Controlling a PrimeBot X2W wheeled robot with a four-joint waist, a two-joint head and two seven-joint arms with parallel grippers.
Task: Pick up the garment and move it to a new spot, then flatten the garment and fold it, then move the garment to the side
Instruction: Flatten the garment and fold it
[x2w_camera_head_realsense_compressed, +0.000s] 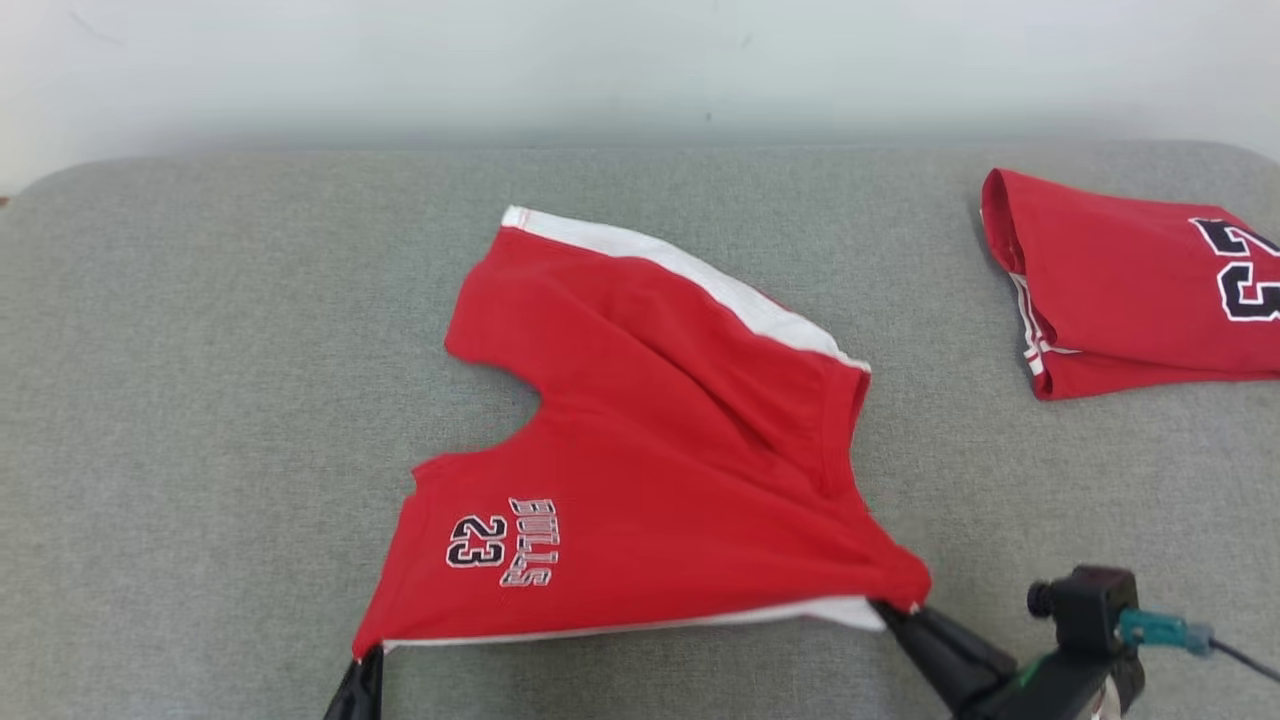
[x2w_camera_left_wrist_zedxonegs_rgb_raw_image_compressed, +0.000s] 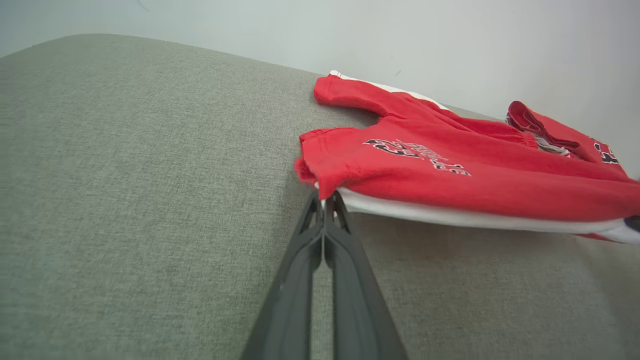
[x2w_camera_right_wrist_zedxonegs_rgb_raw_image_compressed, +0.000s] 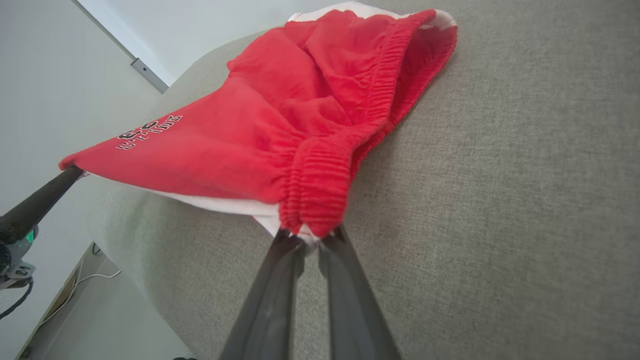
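Red shorts (x2w_camera_head_realsense_compressed: 650, 450) sit clamped by left end effector (x2w_camera_head_realsense_compressed: 366, 660), mostly cropped, and right end effector (x2w_camera_head_realsense_compressed: 890, 612).

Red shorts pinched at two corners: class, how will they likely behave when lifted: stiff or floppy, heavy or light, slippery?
Probably floppy: the red shorts crease and drape between the left fingers and right fingers. Likely light: two corner pinches seem to hold the edge up. Probably not slippery: the ribbed waistband bunches in the grip.
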